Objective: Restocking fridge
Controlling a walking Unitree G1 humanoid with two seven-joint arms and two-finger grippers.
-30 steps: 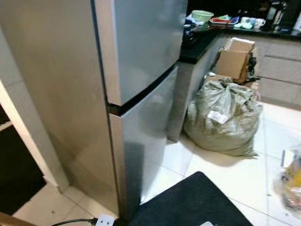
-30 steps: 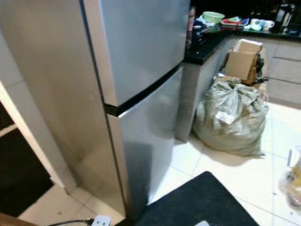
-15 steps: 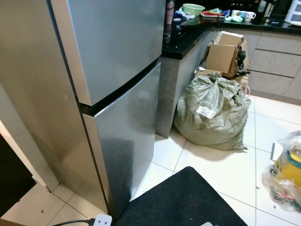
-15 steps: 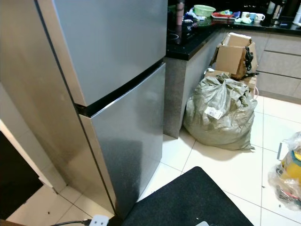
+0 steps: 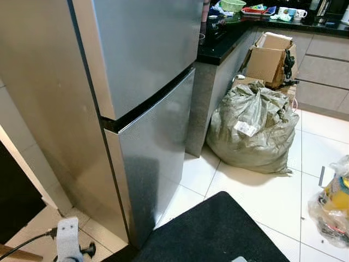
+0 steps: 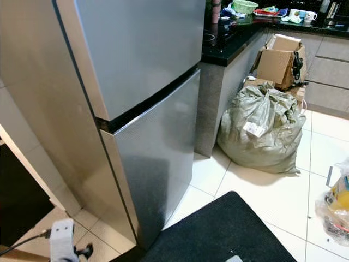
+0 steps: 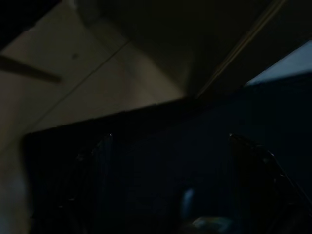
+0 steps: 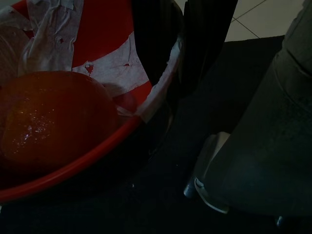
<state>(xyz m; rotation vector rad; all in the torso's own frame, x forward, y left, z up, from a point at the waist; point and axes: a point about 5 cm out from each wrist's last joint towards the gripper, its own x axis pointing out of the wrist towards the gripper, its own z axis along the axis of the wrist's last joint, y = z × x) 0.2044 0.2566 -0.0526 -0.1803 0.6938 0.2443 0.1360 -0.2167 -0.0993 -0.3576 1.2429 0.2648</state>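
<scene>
Fridge (image 5: pixel 136 82) fills the left and centre of the frame, tall silver two-door unit, both doors closed, dark seam between upper and lower door. Black mat (image 5: pixel 218 229) on the white tile floor (image 5: pixel 262 191) at lower centre, its edge just beside the fridge's bottom corner. White part of the left arm with a black cable at lower left, near the fridge base. Grey-green sack (image 5: pixel 253 128) tied at the top sits on the floor right of centre, against the end of the black counter (image 5: pixel 221 46). Open cardboard box (image 5: pixel 270 57) behind the sack. Green bowl (image 5: pixel 233 5) and mugs (image 5: pixel 299 13) on the counter at upper right. Clear plastic bag (image 5: pixel 332 204) with something yellow inside at the right edge.

Right gripper (image 8: pixel 195 44): dark, two black fingers (image 8: pixel 209 39) visible, one on each side of the rim of a red bowl (image 8: pixel 73 161) that holds an orange round item (image 8: pixel 53 122) and white paper; cannot tell if it is spread or pinching. Left gripper (image 7: pixel 170 161) very dark, two fingers spread apart over the mat, nothing between them
</scene>
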